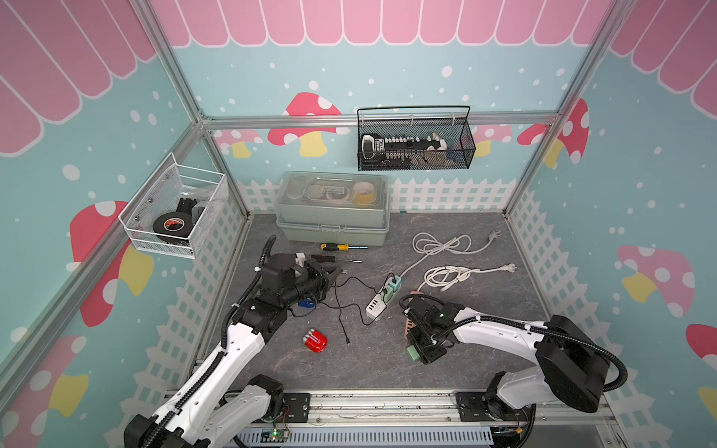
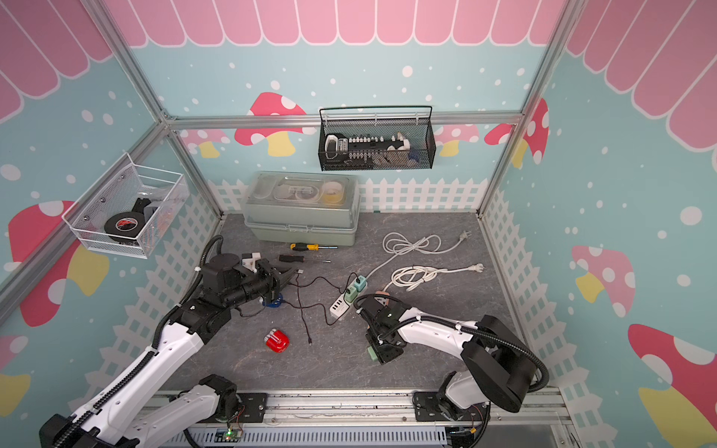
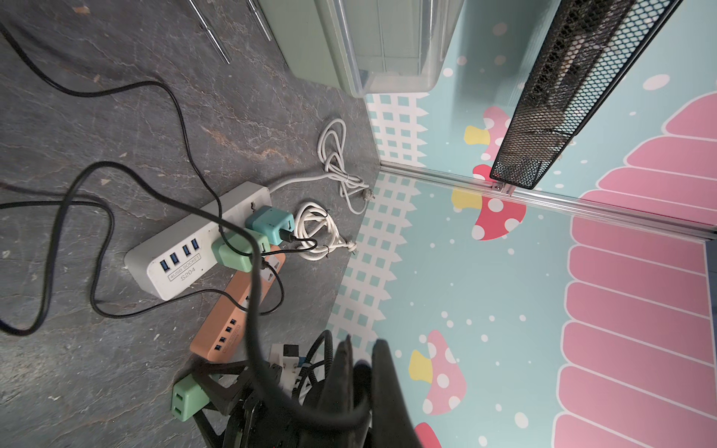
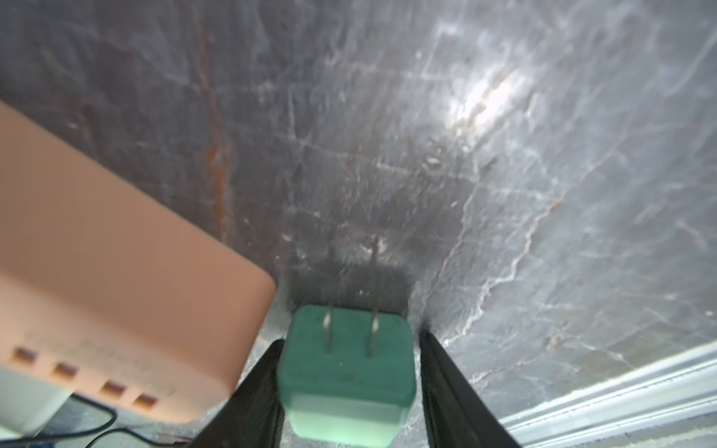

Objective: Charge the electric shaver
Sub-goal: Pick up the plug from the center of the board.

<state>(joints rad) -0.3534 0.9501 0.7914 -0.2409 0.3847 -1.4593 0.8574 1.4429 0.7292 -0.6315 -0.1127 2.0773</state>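
The red electric shaver (image 1: 315, 340) (image 2: 277, 340) lies on the grey table, apart from both arms. A thin black cable (image 1: 341, 306) runs from the plugged-in green adapter (image 1: 388, 293) on the white power strip (image 1: 377, 309); the loose end (image 1: 348, 343) of another cable lies right of the shaver. My left gripper (image 1: 336, 274) (image 3: 362, 349) is shut on that cable near its other plug. My right gripper (image 1: 414, 351) (image 4: 351, 333) stands around a loose green adapter (image 4: 345, 372) (image 3: 188, 395): one finger touches it, and a narrow gap shows at the other.
An orange power strip (image 4: 116, 271) (image 3: 236, 310) lies right beside the right gripper. Two screwdrivers (image 1: 341, 246) lie before a green toolbox (image 1: 331, 209). Two coiled white cords (image 1: 446, 258) lie at the back right. A blue object (image 1: 306, 302) sits under the left wrist.
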